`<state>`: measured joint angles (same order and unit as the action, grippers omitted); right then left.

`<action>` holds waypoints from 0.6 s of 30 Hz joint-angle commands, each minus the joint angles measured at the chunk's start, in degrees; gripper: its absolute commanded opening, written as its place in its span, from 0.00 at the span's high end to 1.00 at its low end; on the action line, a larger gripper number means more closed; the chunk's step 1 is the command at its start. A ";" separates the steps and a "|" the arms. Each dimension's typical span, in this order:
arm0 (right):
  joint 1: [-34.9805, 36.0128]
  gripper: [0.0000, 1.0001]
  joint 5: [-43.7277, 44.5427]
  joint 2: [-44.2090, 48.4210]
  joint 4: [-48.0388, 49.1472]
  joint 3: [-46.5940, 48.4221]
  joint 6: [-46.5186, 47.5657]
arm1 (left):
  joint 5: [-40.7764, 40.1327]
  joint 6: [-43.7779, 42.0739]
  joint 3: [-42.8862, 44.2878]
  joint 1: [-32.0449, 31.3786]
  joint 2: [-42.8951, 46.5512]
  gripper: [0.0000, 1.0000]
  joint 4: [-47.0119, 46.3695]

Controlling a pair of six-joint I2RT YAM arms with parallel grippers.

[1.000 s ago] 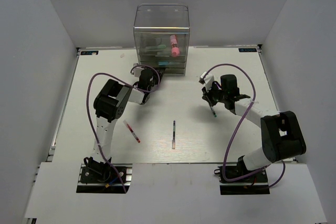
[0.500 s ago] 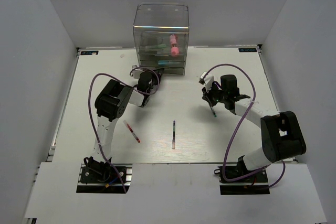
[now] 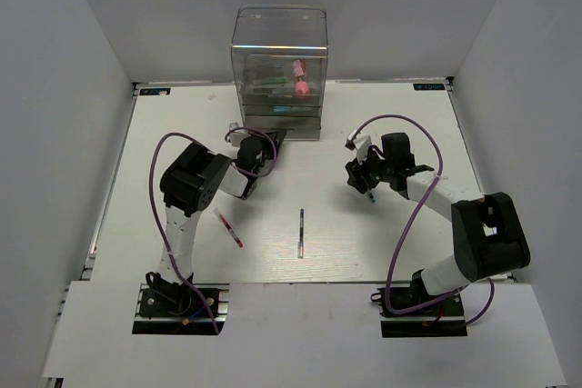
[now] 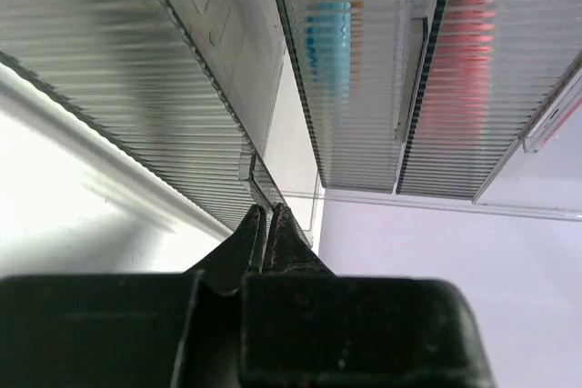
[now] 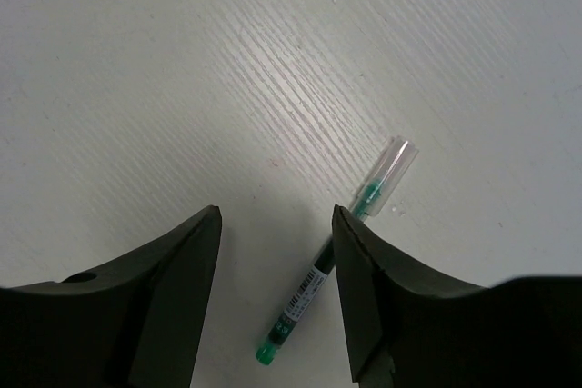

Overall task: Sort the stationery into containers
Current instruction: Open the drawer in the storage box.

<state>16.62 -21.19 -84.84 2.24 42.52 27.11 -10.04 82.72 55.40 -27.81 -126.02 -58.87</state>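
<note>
Green pen (image 5: 314, 286) dropped onto white woodgrain table (image 3: 182, 124); pale walls (image 3: 73, 34) enclose.

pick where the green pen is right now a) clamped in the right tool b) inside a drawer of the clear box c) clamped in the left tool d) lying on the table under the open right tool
d: the right wrist view shows the green pen lying flat on the table, with the right tool spread open above it and not pinching it.
</note>
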 commanded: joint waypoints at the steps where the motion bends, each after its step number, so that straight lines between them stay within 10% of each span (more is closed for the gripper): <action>1: -0.36 0.42 1.41 0.90 -1.27 0.63 -2.94 | 2.13 -3.79 -1.26 -1.63 3.58 1.00 3.50; 18: -0.01 0.58 8.97 -3.66 -6.81 2.92 -4.97 | 6.26 -9.06 -3.36 -1.63 11.93 0.35 12.46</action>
<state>16.58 -13.50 -87.88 -2.94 43.09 22.90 -5.85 77.19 53.08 -29.39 -120.03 -49.47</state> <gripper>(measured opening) 0.431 0.644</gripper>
